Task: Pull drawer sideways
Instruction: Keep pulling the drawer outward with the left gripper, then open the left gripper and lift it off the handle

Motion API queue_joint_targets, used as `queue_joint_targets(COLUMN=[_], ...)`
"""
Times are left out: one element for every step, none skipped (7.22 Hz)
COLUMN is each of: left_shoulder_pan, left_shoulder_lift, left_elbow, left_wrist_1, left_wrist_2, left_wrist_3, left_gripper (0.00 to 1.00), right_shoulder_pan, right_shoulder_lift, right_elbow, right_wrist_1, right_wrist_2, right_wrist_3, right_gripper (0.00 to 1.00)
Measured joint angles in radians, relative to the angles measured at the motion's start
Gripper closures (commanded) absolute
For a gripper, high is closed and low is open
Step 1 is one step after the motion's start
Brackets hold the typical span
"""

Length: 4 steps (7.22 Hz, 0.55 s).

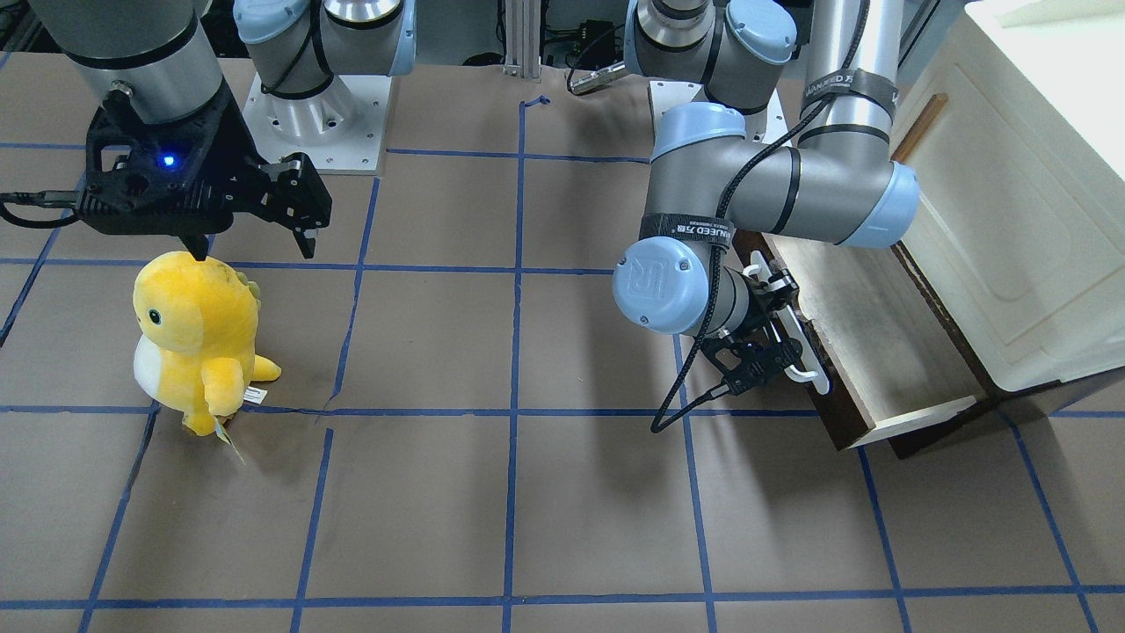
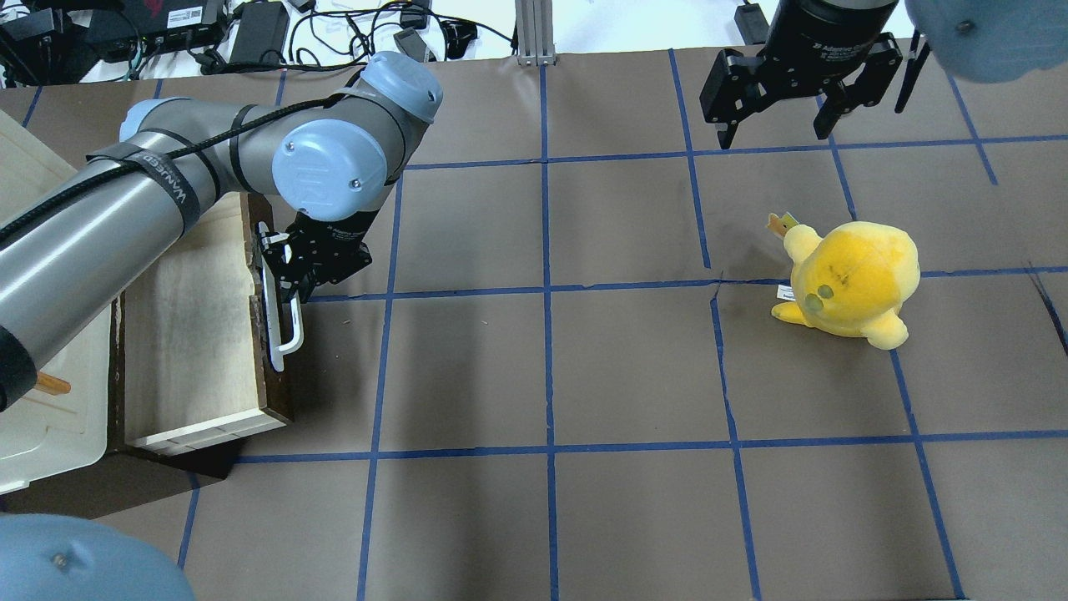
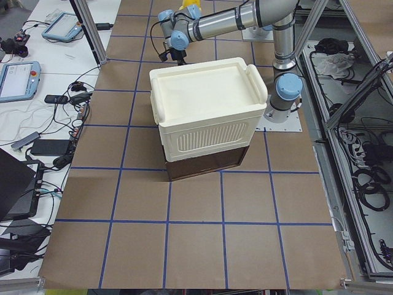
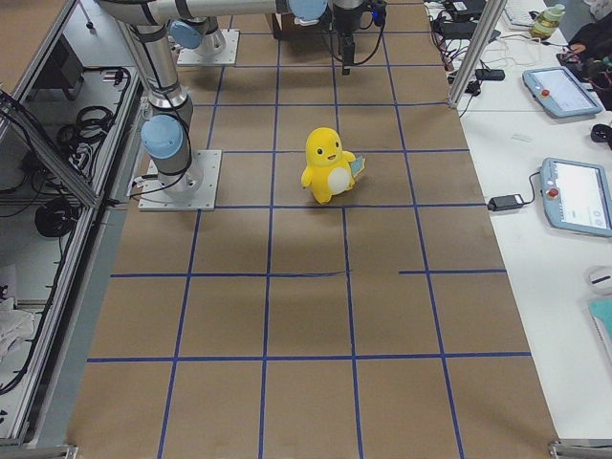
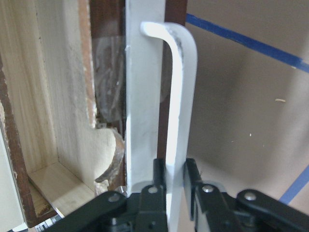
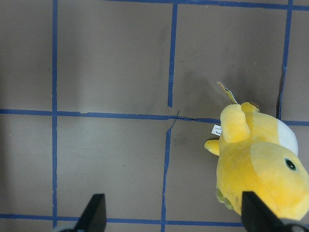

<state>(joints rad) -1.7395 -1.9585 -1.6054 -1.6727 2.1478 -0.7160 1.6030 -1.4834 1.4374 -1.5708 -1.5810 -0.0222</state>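
**Item 1, drawer** (image 2: 192, 334): dark brown wood with a pale wood interior. It stands drawn out from the base of the cabinet at the robot's left end of the surface, with its inside open to view from above. Nothing can be made out lying inside it.

**Item 2, handle** (image 5: 181, 96): a long white bar on the drawer front, with its end curving back to the mounting strip.

**Item 3, left tool** (image 5: 175, 181): black, two-fingered. It is clamped narrow on the handle, one finger on each side of the bar and both touching it. The grip sits toward the end of the bar nearer the robot. The arm reaches in over the drawer.

**Item 4, right tool** (image 2: 774, 138): black, with its fingers spread wide and holding nothing. It hangs above the surface on the robot's right side and points downward.

**Item 5, cabinet** (image 3: 206, 110): cream-white body with a rimmed top, set above the drawer.

**Item 6, plush toy** (image 2: 851, 280): yellow with a white belly and a small tag. It stands upright on the surface near the right tool, untouched by it and well apart from the drawer.

**Item 7, surface** (image 2: 542, 376): brown covering marked off in squares with blue tape.
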Motion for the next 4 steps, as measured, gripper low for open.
queue_joint_targets(left_shoulder_pan=[-0.002,-0.006,-0.012,-0.017], left_shoulder_lift=[0.000,0.000,0.002,0.006], left_elbow=[0.000,0.001,0.001,0.002], left_wrist_1=[0.000,0.000,0.001,0.002], left_wrist_2=[0.000,0.000,0.000,-0.001], left_wrist_3=[0.000,0.000,0.001,0.006], left_gripper=[0.46,0.17,0.00,0.00], right_shoulder_pan=[0.000,0.000,0.000,0.000], right_shoulder_lift=[0.000,0.000,0.000,0.000], right_elbow=[0.000,0.000,0.000,0.000], right_wrist_1=[0.000,0.000,0.000,0.000], right_wrist_2=[0.000,0.000,0.001,0.000], right_wrist_3=[0.000,0.001,0.000,0.000], right_gripper=[0.00,0.00,0.00,0.00])
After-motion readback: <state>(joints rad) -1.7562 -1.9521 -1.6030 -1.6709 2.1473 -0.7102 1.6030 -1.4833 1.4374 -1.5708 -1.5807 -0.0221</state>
